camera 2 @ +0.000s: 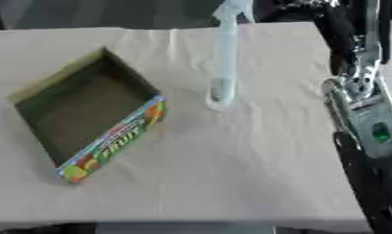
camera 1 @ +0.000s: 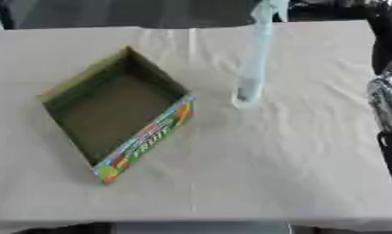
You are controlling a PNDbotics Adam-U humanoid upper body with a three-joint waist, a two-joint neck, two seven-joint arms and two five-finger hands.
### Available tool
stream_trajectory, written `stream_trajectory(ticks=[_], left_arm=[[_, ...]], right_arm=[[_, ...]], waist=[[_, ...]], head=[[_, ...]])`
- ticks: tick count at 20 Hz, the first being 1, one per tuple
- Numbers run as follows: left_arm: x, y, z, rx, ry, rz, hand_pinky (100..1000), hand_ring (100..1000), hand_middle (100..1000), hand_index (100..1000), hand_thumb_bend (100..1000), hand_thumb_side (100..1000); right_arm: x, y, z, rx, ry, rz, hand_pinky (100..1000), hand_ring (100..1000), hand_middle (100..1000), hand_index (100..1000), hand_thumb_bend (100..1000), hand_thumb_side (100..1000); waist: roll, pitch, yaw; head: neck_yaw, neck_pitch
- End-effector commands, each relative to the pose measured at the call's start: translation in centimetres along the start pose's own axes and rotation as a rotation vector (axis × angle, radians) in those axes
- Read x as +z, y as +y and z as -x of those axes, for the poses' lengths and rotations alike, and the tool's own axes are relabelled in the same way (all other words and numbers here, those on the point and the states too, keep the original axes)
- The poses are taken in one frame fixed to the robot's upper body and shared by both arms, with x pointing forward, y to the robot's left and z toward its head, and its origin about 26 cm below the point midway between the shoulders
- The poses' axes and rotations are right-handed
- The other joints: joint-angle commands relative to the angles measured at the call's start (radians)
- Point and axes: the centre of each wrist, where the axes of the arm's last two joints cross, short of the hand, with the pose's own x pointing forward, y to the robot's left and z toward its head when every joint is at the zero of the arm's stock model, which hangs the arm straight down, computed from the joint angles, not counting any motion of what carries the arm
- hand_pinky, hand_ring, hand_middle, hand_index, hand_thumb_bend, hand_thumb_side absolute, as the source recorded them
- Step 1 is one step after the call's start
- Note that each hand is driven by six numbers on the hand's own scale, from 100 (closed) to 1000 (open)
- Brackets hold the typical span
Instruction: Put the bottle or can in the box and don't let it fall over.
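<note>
Bottle (camera 1: 253,59) stands upright on the counter (camera 1: 271,164), right of centre in the upper half of the frame. It is tall, slim and pale, clear or whitish, and its top reaches the counter's far edge in the picture. Its base sits on the cloth, just beside the box's (camera 1: 111,109) right corner but apart from it.

The box lies left of centre, turned cornerwise, open side up. Its inside is dull brown-green, with nothing to be seen in it. The near right wall bears bright print in red, yellow, green and blue with lettering along it.

The counter is covered by a light beige cloth with faint creases.

Along the right edge of the frame the robot's right arm (camera 2: 362,105) comes down from the upper right corner, black with silver parts and a small green spot on its casing. Its lower end runs out of the frame at the lower right, so I cannot tell whether that hand's fingers are apart or together. The arm is well apart from the bottle. The left hand shows in neither view.
</note>
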Motion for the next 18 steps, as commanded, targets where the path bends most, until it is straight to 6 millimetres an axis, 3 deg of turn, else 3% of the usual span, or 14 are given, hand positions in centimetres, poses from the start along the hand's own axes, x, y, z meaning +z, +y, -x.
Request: stream_trajectory(ticks=[1, 6, 10, 18], left_arm=[[-0.6, 0.3, -0.7, -0.008, -0.035, 0.002, 973, 935, 824, 809, 598, 682], [-0.6, 0.3, -0.7, -0.01, -0.036, 0.001, 973, 935, 824, 809, 598, 681], [-0.6, 0.3, -0.8, -0.009, -0.036, 0.003, 972, 934, 824, 809, 597, 681], [-0.7, 0.2, -0.8, -0.007, -0.037, 0.011, 971, 934, 823, 808, 596, 680]], right_arm=[[-0.6, -0.3, -0.9, 0.013, -0.041, 0.002, 1000, 1000, 1000, 859, 344, 509], [-0.6, -0.4, -1.0, 0.012, -0.044, 0.004, 1000, 1000, 1000, 859, 344, 505], [-0.2, 0.0, -1.1, -0.057, -0.024, 0.004, 979, 938, 1000, 877, 344, 504], [1.1, 1.6, -1.4, -0.58, 0.236, 0.021, 834, 782, 915, 888, 375, 525]], waist=[[-0.002, -0.01, 0.0], [-0.003, -0.013, 0.001], [-0.003, -0.015, 0.0], [-0.001, -0.019, 0.0]], head=[[0.0, -0.011], [-0.003, -0.011], [-0.003, -0.013], [-0.004, -0.015]])
